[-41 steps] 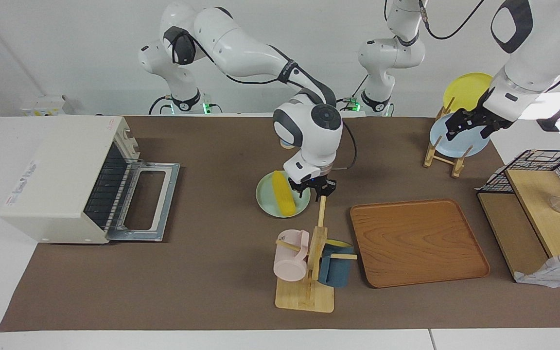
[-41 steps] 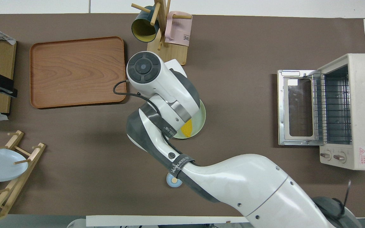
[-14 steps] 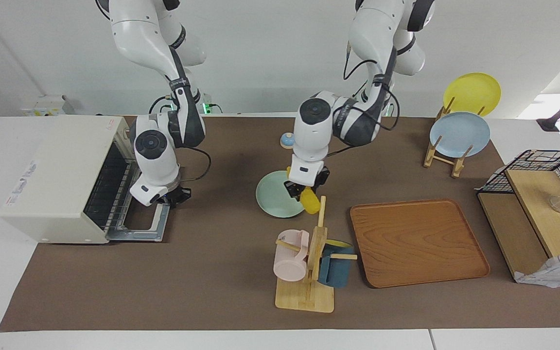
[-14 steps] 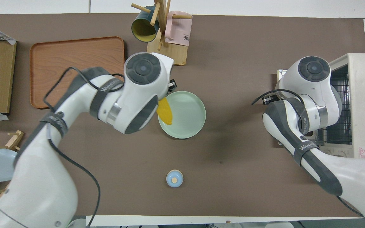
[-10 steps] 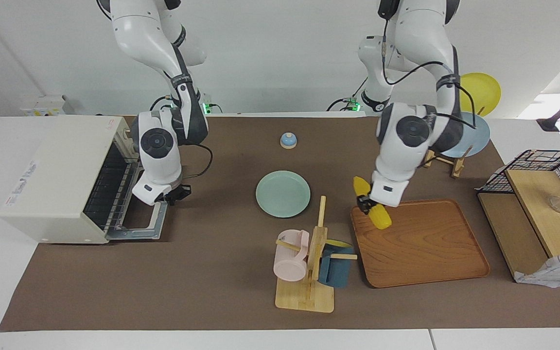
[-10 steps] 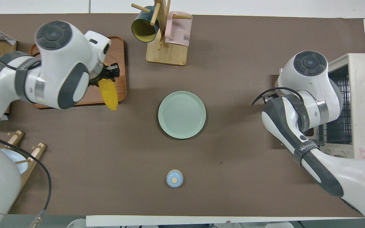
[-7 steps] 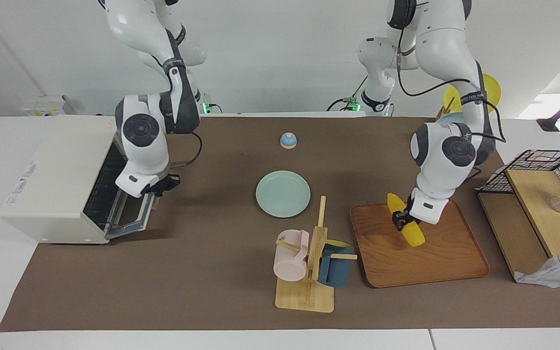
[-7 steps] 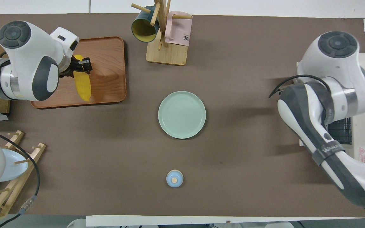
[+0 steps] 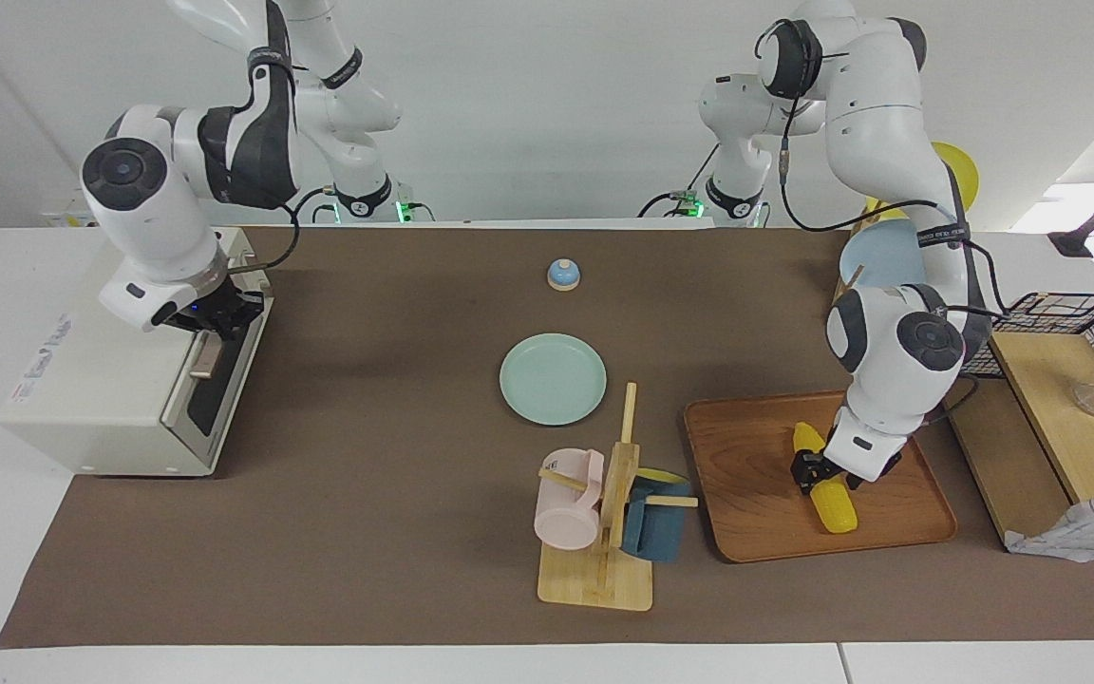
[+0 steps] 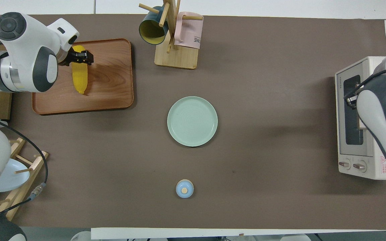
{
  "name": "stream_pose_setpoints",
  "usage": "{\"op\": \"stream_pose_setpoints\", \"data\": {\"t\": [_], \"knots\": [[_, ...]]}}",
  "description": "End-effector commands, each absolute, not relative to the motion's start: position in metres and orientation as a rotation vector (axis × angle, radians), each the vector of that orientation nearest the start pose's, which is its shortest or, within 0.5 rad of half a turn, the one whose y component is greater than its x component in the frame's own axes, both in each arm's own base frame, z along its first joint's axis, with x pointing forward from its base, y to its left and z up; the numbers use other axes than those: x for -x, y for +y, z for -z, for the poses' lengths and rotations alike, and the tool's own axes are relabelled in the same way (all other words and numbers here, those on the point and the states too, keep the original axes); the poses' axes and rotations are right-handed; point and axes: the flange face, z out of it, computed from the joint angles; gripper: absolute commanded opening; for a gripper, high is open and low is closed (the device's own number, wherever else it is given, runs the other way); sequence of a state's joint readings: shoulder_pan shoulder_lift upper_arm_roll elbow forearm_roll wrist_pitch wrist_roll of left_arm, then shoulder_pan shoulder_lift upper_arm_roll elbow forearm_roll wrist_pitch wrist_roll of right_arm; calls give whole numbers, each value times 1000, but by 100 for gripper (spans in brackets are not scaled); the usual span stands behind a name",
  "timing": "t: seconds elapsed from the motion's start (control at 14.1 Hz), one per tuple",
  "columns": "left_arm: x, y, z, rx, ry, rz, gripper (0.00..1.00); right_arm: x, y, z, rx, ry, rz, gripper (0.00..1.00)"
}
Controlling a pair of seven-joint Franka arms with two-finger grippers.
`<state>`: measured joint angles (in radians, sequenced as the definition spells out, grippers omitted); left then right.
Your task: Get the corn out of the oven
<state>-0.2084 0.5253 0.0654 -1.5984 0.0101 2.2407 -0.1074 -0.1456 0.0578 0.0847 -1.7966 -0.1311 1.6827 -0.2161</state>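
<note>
The yellow corn (image 9: pixel 832 499) lies on the brown wooden tray (image 9: pixel 756 494) toward the left arm's end of the table. My left gripper (image 9: pixel 818 467) is down on the corn and opening around its upper half. In the overhead view the corn (image 10: pixel 78 78) lies crosswise on the tray (image 10: pixel 112 87) with the left gripper (image 10: pixel 79 57) across it. The cream-white oven (image 9: pixel 120 380) stands at the right arm's end with its dark glass door (image 9: pixel 224 380) shut. My right gripper (image 9: pixel 217 318) is at the door's top edge, just above the handle (image 9: pixel 207 354).
A pale green plate (image 9: pixel 553 378) lies empty mid-table. A wooden mug stand (image 9: pixel 604 532) with a pink and a blue mug stands farther from the robots. A small blue bell (image 9: pixel 562 274) is nearer the robots. A plate rack (image 9: pixel 889 256) and a black wire basket (image 9: pixel 1069 323) are beyond the tray's end.
My left gripper carried the corn from the green plate to the tray and lowered it onto the wood. My right gripper swung the oven door up from open to shut.
</note>
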Motion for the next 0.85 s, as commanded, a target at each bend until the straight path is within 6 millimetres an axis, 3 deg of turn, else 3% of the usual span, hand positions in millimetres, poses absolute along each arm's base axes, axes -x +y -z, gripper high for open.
{"op": "stream_pose_setpoints", "data": {"t": [0.0, 0.14, 0.21, 0.35, 0.57, 0.78], "knots": [[-658, -69, -432, 3116, 58, 98, 100, -553, -34, -579, 3155, -295, -229, 100], [-612, -49, -501, 3118, 49, -80, 100, -548, -25, -632, 3159, -294, -199, 100], [-584, -40, -534, 3118, 35, -170, 100, -546, -22, -647, 3161, -289, -174, 100], [-523, -33, -595, 3128, 36, -224, 100, -541, -7, -651, 3154, -317, -198, 100], [-505, -44, -639, 3132, 137, -140, 100, -538, -1, -648, 3158, -269, -224, 100], [-504, -39, -647, 3140, 167, -112, 100, -537, -4, -648, 3157, -261, -229, 100]]}}
